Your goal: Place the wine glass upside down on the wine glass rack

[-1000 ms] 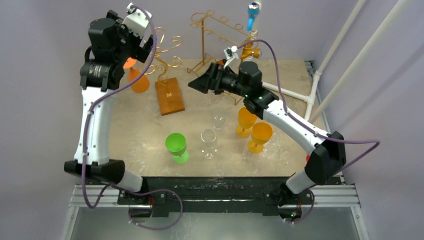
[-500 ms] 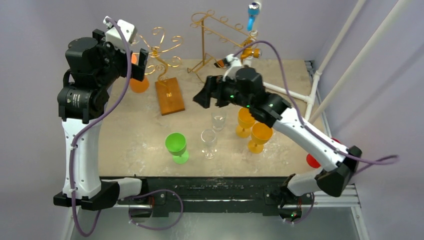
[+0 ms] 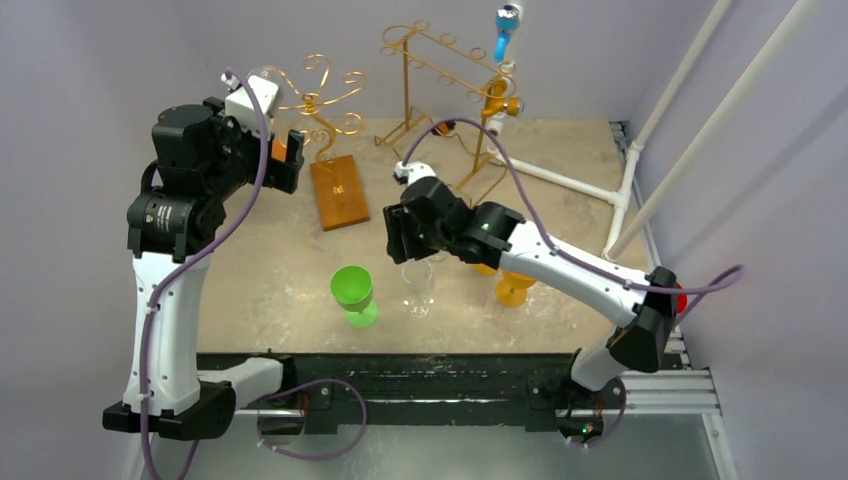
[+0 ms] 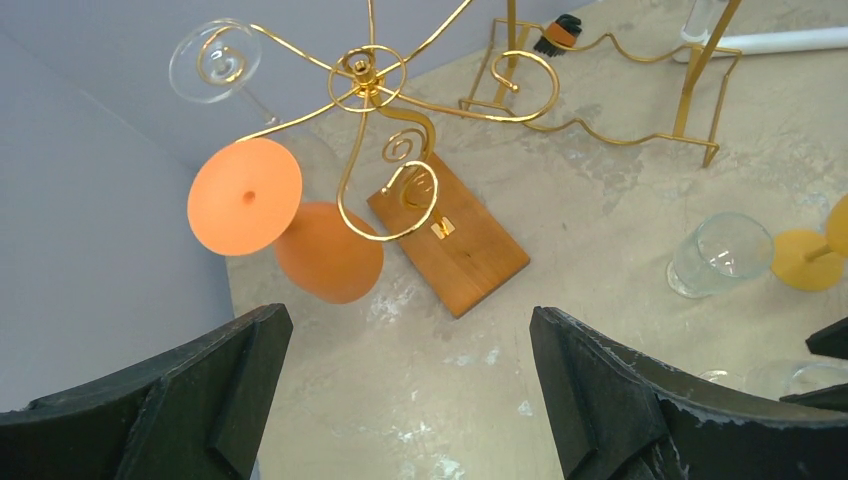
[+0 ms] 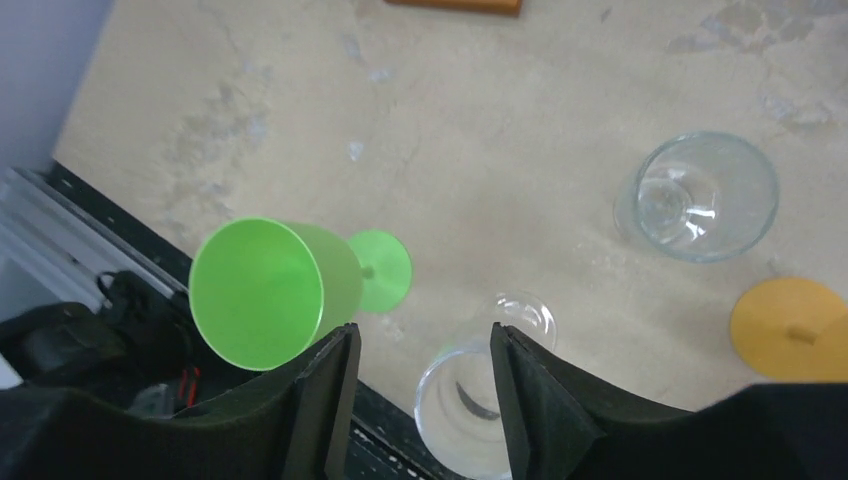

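A clear wine glass (image 3: 418, 290) stands upright near the table's front edge. My right gripper (image 3: 405, 235) hangs over it, open. In the right wrist view the glass's rim (image 5: 470, 400) shows between the two fingers (image 5: 320, 400), close to the right one and with a gap on the left. The gold swirl rack (image 3: 320, 95) on a wooden base (image 3: 338, 190) stands at the back left. My left gripper (image 3: 285, 160) is open and empty beside it. An orange glass (image 4: 330, 250) and a clear glass (image 4: 215, 60) hang upside down on that rack.
A green glass (image 3: 352, 292) stands just left of the clear one. A second clear glass (image 5: 705, 195) and yellow glasses (image 3: 515, 285) stand to the right. A gold wire rack (image 3: 440, 60) at the back is empty.
My right arm swung from the back rack forward and down over the clear glass, and its jaws narrowed. The left arm shifted slightly, still open.
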You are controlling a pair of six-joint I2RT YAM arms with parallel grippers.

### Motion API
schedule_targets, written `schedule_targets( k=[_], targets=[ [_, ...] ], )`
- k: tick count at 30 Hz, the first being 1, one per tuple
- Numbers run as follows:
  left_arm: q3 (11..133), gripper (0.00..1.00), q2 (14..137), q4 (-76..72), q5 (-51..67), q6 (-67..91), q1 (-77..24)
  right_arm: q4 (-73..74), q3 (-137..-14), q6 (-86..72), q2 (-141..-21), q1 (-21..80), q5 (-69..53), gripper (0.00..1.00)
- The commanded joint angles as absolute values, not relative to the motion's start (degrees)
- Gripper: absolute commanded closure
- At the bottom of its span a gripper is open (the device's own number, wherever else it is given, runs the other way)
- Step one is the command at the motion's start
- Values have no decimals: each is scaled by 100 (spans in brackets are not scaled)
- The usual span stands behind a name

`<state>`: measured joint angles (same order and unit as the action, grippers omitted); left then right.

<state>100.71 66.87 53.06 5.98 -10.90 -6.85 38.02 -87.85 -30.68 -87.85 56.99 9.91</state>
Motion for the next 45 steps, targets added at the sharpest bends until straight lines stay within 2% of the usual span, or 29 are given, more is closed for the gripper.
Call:
schedule_targets(
  k=[1, 14, 21, 30, 39, 45],
  targets=[
    [9828, 0, 6469, 5245, 535, -1036, -659, 4725, -9291, -3106, -9192, 6158, 1965, 42],
    [9453, 0, 6293, 5058, 454, -1315, -659, 5025, -9578, -3297, -9765, 6466, 2510, 57],
    [9399, 0, 6282, 5025, 474, -1353, -659, 5325, -9661, -3507, -9639, 6706, 3028, 56],
    [9530, 0, 6321, 5021, 381, -1374, -659, 5148, -9336, -3675, -9497, 6838, 2880, 57],
    [9593, 0, 6285, 5068, 334, -1449, -659, 5028, -9212, -3768, -9863, 6837, 2784, 60],
    [9655, 0, 6308, 5084, 352, -1463, -659, 4800, -9288, -3671, -10124, 6829, 2638, 78]
  ],
)
